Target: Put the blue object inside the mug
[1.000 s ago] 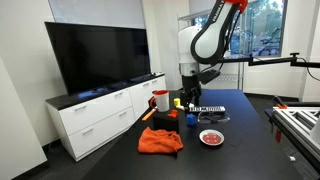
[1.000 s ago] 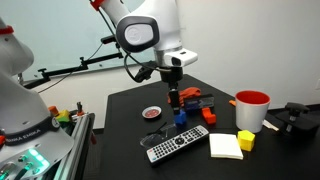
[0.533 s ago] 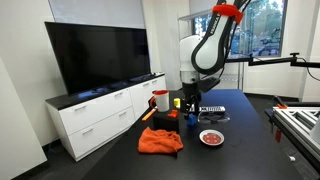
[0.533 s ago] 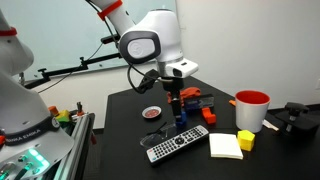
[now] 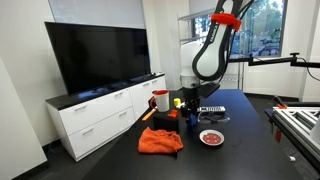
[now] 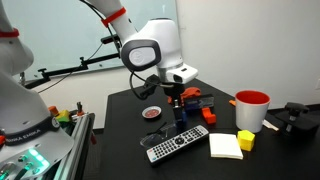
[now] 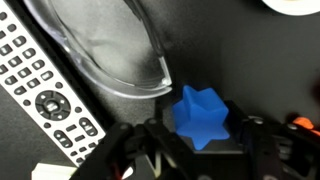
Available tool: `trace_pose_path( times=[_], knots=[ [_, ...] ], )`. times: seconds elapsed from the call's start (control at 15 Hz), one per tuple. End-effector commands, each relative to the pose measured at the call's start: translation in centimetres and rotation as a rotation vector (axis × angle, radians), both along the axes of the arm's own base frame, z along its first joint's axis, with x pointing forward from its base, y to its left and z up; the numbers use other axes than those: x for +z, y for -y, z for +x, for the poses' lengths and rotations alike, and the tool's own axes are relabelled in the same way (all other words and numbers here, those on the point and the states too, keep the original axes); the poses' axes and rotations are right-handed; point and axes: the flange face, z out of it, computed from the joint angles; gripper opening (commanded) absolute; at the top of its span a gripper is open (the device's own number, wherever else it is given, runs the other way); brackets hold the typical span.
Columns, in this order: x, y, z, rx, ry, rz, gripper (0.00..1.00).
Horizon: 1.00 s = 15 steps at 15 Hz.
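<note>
The blue object point(image 7: 200, 115) is a small star-shaped block lying on the black table. In the wrist view it sits right between my fingertips. My gripper point(image 7: 203, 140) is low over it with one dark finger on each side. A thin gap shows at each finger, so the jaws stand open around it and I see no firm contact. In both exterior views the gripper point(image 6: 178, 118) point(image 5: 188, 113) reaches down to the tabletop. The white mug point(image 6: 251, 110) point(image 5: 160, 100) with a red inside stands upright, well apart from the gripper.
A remote point(image 7: 45, 85) point(image 6: 175, 145) lies beside the gripper, and a clear curved item point(image 7: 110, 50) is just beyond the blue object. Also on the table are a small yellow item point(image 6: 245, 141), a white pad point(image 6: 225, 146), a white-and-red plate point(image 5: 211, 137) and an orange cloth point(image 5: 160, 141).
The arm has lowered slightly, bringing the gripper down around the blue object. The fingers have drawn closer together. Nothing on the table has moved.
</note>
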Motion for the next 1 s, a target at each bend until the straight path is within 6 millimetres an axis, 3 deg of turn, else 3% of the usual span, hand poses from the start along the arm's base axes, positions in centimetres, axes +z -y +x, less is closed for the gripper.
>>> trace_pose_path(
  times=[0.0,0.13,0.33,0.47,0.67,0.93],
  knots=[
    [0.6,0.0,0.4,0.003,0.032,-0.002,0.33],
    [0.7,-0.1,0.3,0.005,0.034,-0.004,0.22],
    [1.0,-0.2,0.2,0.015,0.035,-0.007,0.22],
    [2.3,-0.4,0.0,0.043,0.029,-0.007,0.22],
    [6.2,-0.3,0.2,0.066,0.063,-0.006,0.22],
    [13.4,2.0,0.9,0.040,0.100,-0.034,0.22]
  ],
)
